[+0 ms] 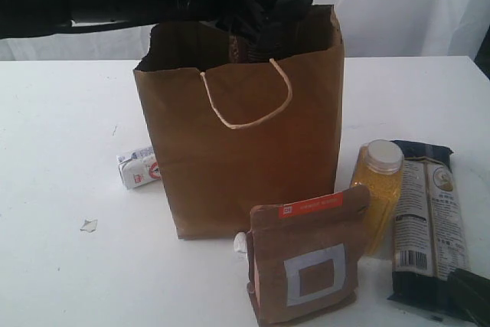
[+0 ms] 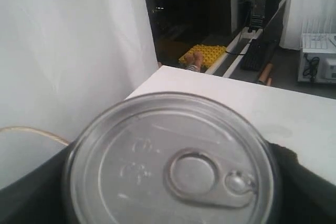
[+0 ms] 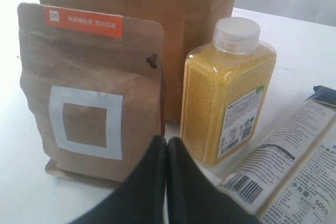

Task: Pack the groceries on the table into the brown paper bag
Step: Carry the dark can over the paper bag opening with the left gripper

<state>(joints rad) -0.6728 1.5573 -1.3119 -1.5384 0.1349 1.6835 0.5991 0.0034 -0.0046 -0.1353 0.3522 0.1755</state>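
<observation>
Brown paper bag [image 1: 245,166] stood upright in the middle of the white table [image 1: 53,112], its open mouth at its 12 o'clock. Left gripper [image 2: 169,198] hung at that mouth, jaws spread wide and clamped round the clear pull-tab can [image 2: 170,161]. Black fingers [image 2: 307,182] sat on either flank, with the lid facing the wrist camera. Can's long axis looked roughly upright, so straight down was judged the way in. How deep it sat could not be told. Left arm reached over from the bag's 12 o'clock side, wrist held nearly level.

Right gripper [image 3: 167,153] sat low by the table, jaws pressed together and empty, just short of the brown pouch [image 3: 92,87] and yellow-grain bottle [image 3: 226,93]. Pouch was at the bag's 6 o'clock and bottle at 4 o'clock, with the long dark-blue packet [image 1: 427,220] beyond it. Small white-blue carton [image 1: 139,168] lay at 9 o'clock. Right arm was nearer the first three.
</observation>
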